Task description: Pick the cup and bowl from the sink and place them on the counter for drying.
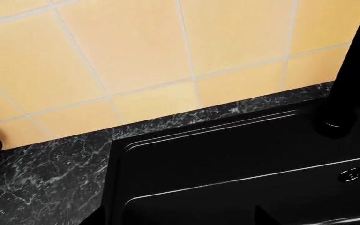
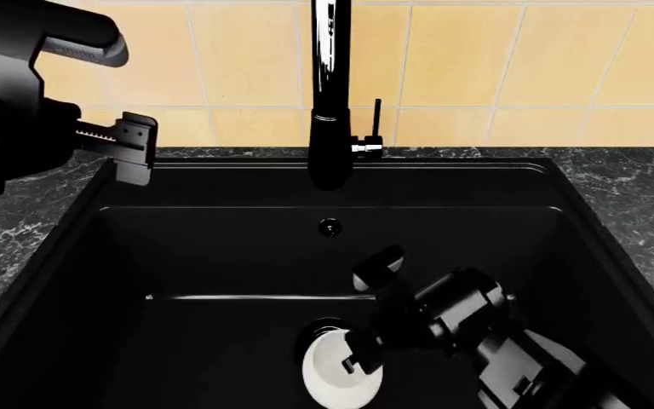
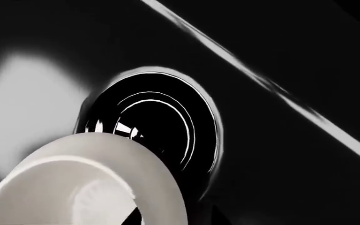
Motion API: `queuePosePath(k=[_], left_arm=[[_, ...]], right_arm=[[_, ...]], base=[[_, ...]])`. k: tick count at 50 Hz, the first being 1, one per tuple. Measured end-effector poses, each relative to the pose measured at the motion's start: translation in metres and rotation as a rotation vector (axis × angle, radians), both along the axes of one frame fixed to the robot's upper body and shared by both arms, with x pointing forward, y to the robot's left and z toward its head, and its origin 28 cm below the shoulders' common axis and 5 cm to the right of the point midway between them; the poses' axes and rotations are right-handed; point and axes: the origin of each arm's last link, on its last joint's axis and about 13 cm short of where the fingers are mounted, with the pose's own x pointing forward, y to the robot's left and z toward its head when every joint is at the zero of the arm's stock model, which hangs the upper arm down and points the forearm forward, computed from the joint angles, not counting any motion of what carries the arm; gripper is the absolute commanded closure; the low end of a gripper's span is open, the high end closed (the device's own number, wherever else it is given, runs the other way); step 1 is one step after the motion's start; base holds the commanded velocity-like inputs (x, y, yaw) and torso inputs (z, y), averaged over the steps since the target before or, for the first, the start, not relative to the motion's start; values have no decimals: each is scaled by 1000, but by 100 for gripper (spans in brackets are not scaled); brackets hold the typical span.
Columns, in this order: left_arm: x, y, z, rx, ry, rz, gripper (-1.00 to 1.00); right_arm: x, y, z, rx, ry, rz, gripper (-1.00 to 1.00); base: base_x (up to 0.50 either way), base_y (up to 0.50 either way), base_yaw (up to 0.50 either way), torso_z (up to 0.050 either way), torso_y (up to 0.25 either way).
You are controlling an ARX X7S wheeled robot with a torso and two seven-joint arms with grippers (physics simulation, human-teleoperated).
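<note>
No words, numbers, brand names or labels can be read in any view. The only mark is a tiny red dot on the tall glossy black faucet, at about three o'clock in the left wrist view, too small to read.

Even, bright indoor lighting on sharp yellow wall tiles; matte black sink renders very dark with little inner detail; specular streak down faucet; glossy highlights ringing drain; white bowl close to lens, soft-edged; a diffuse pale reflection on basin floor.
</note>
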Motion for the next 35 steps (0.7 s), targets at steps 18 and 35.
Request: queuePosePath(k=[18,35], left_arm=[[0,-1,-1,0,-10,-2,-100],[2,-1,-2,-1,-19,-8,-100]], right_arm=[[-3,-3,14,-4,-39,-1,100],[-6,-15,47,-31,-102,5,100]], base=[[0,0,0,0,0],[0,0,0,0,1]])
